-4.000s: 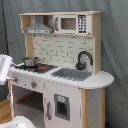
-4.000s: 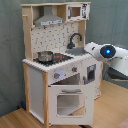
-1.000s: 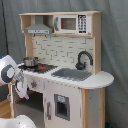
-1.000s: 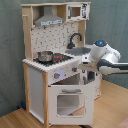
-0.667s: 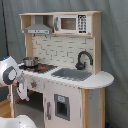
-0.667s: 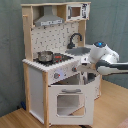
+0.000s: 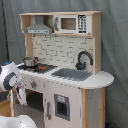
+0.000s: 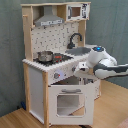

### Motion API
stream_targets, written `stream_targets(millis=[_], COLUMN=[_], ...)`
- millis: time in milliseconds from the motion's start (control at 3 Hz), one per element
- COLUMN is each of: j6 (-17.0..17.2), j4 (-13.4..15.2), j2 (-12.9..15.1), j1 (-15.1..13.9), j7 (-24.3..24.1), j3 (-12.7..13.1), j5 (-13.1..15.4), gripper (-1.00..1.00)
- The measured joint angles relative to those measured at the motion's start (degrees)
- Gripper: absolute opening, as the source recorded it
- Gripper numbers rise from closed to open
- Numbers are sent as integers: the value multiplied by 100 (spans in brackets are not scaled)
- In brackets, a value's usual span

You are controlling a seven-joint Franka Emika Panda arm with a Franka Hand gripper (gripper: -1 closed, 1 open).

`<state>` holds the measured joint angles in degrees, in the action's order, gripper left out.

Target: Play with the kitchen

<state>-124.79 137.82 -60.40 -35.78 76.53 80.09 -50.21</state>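
The kitchen (image 7: 65,85) is a tall white and light-wood toy unit that fills the middle of both exterior views. It has a grey sink (image 7: 72,75), a black faucet (image 7: 83,59), a stovetop with a small metal pot (image 8: 45,56), a range hood (image 8: 50,21) and a microwave (image 7: 73,23). In the second exterior view my gripper (image 8: 80,71) sits right at the front knob panel (image 8: 64,73), just above the white oven door (image 8: 70,102). Whether it touches a knob is unclear. The white wrist (image 7: 9,79) shows at the first exterior view's left.
A grey curtain hangs behind the kitchen in both views. The unit stands on a wooden floor (image 8: 20,117). The rounded counter end (image 7: 102,79) sticks out beside the sink. A white arm segment (image 7: 17,122) fills the first exterior view's bottom left corner.
Over four seconds the arm has come in from beside the counter to the kitchen's front. In the last second the gripper dropped lower, down to the knob panel.
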Motion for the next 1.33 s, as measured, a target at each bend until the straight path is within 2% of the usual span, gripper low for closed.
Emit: stream_targets(millis=[333, 1000, 1333], j6=[-121, -144, -103], j4=[-1, -7, -26], j2=[10, 13, 15], j1=[-161, -489, -633], j7=[323, 1141, 1604], j3=[248, 429, 502], j5=[-490, -1361, -1679], gripper=[100, 100, 100])
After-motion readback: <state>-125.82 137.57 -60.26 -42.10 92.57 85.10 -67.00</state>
